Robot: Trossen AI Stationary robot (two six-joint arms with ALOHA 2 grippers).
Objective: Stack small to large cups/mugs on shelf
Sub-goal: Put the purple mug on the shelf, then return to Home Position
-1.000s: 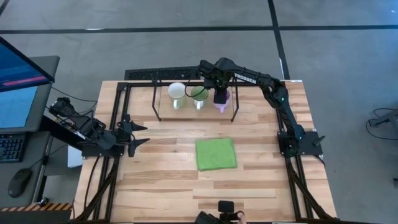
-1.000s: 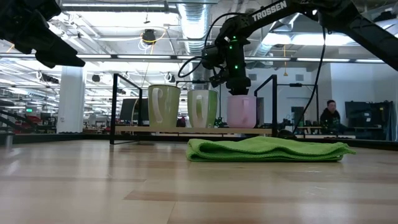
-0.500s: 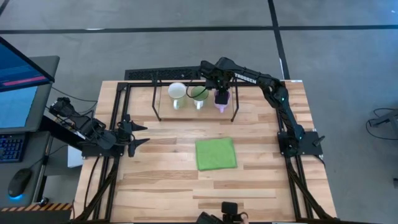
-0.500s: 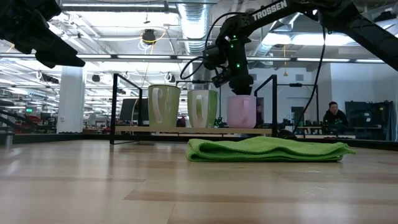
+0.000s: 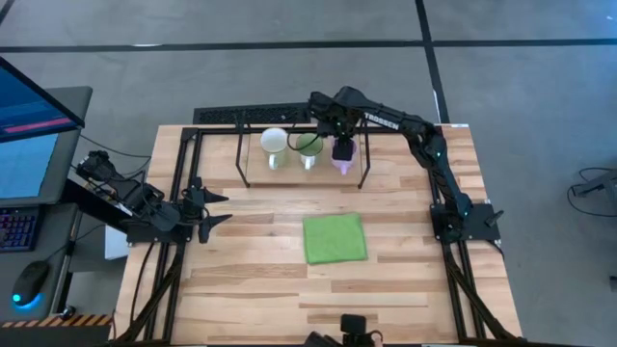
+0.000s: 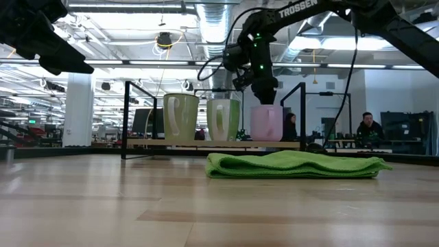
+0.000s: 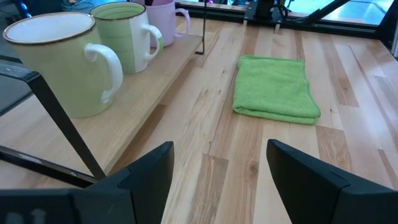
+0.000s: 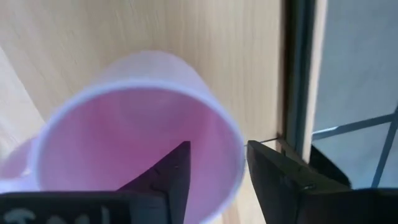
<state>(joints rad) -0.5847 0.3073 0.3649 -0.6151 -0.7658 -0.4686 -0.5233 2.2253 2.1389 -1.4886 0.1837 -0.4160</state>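
Three mugs stand upright in a row on the shelf (image 5: 289, 176): white (image 5: 274, 143), green (image 5: 308, 146) and pink (image 5: 344, 160). In the low view they stand side by side on the board (image 6: 212, 143), the pink mug (image 6: 266, 123) being rightmost. My right gripper (image 5: 342, 146) hangs over the pink mug, pointing down and open. In its wrist view one finger (image 8: 168, 177) is inside the mug's mouth and the other (image 8: 277, 177) outside, with the rim (image 8: 239, 146) between them and apart from both. My left gripper (image 5: 220, 207) waits open at the table's left.
A folded green cloth (image 5: 335, 238) lies flat on the table nearer than the shelf. Black wire uprights (image 6: 302, 113) and rails frame the shelf, one of them close beside the pink mug. Bare wood stretches between the cloth and the left arm.
My right gripper has risen slightly above the pink mug, which stays standing on the shelf. The other mugs and the left arm have kept still.
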